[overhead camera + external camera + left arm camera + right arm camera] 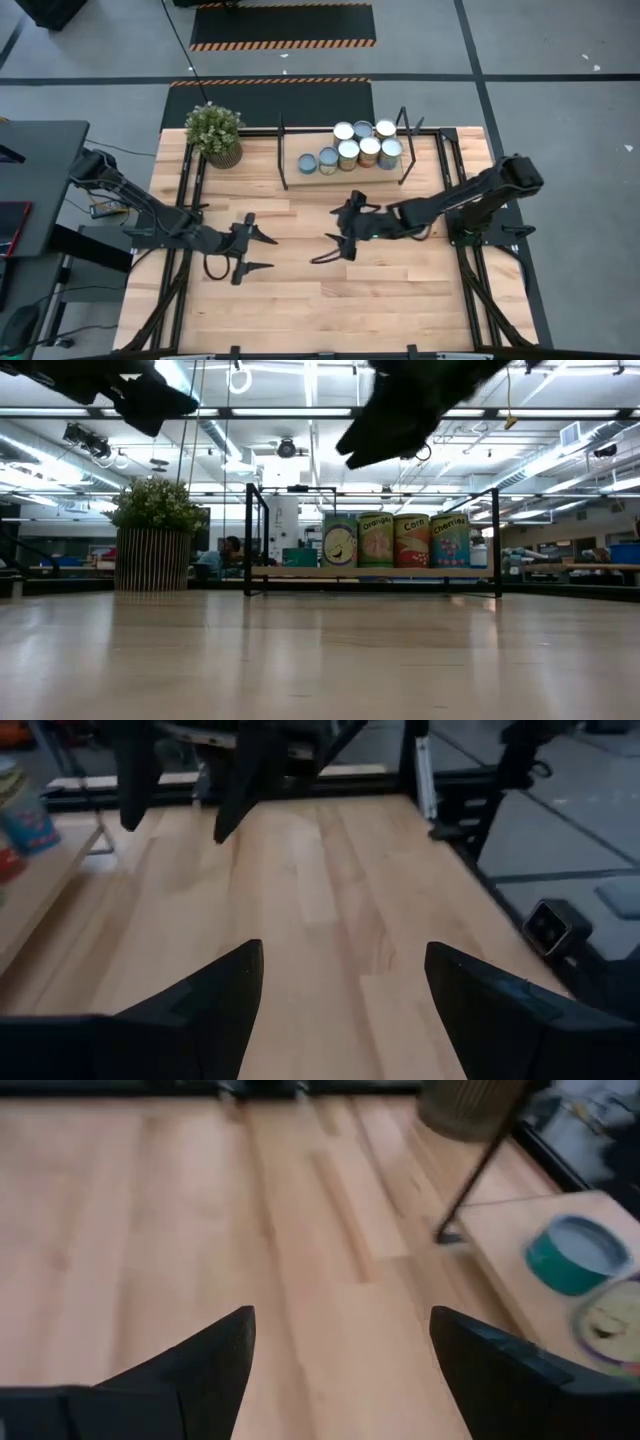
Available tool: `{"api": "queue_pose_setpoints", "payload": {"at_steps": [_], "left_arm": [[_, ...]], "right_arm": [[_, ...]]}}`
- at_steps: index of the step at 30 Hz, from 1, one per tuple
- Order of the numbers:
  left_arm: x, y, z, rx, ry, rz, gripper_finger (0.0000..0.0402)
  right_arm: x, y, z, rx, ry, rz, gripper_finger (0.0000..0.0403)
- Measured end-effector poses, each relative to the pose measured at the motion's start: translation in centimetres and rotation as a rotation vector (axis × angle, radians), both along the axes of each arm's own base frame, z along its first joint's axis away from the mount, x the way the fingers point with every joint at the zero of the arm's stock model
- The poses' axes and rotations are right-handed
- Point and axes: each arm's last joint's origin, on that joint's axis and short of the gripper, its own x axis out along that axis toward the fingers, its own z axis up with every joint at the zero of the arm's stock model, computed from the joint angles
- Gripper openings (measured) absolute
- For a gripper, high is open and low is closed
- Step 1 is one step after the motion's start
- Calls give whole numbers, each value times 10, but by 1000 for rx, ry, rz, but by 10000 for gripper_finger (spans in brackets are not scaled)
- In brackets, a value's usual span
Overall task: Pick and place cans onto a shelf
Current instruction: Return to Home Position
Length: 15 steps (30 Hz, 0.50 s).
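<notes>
Several cans (358, 148) with round silvery tops stand in a cluster on the light-wood shelf (310, 178) with black posts at the table's far middle. In the low view the cans (395, 540) show coloured labels on the shelf board (300, 572). My left gripper (264, 252) is open and empty above the table's middle, left of centre. My right gripper (335, 242) is open and empty just right of it, facing it. In the right wrist view a teal can (572, 1256) shows on the shelf.
A potted green plant (213, 134) stands at the table's far left corner, left of the shelf. The plank tabletop (330, 310) lies bare in front of both grippers. Black frame rails (480, 290) run along the table's left and right edges.
</notes>
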Motion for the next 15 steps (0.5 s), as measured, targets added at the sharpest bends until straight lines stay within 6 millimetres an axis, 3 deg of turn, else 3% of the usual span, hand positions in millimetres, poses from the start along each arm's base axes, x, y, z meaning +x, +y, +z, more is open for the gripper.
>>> {"api": "queue_pose_setpoints", "payload": {"at_steps": [5, 15], "left_arm": [[7, 5, -6, 41, 23, 21, 283], [3, 49, 10, 62, 5, 71, 283]], "right_arm": [[-36, 0, -7, 33, -129, 61, 307], [-109, -26, -2, 76, -303, 5, 307]]}}
